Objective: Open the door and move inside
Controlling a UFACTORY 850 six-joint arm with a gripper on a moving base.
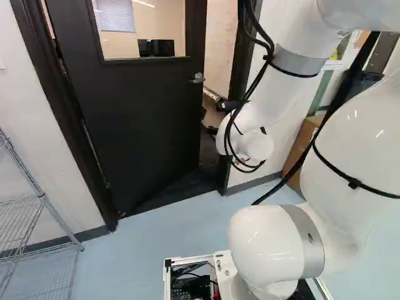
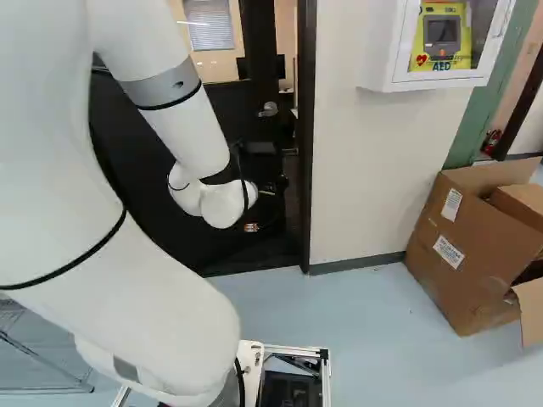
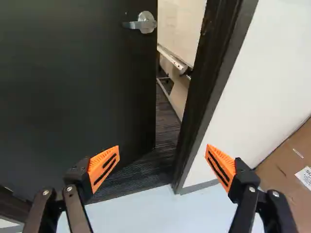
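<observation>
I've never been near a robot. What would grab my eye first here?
The huge, glossy white jointed robot arm, filling the right of the left base view. Behind it, a black door with a glass window and silver lever handle stands partly open. In the wrist view, bright orange ribbed pads stand wide apart on the black two-fingered end effector.

Left base view: from behind and left of my arm [image 1: 350, 150], ahead and slightly down. Right base view: the same facing, from its right. Wrist view: from my wrist, nearer, facing the door [image 3: 73, 73] and floor [image 3: 146, 213]. All three share the door, its handle [image 3: 146, 22] and the cardboard box [image 2: 467, 254].
</observation>
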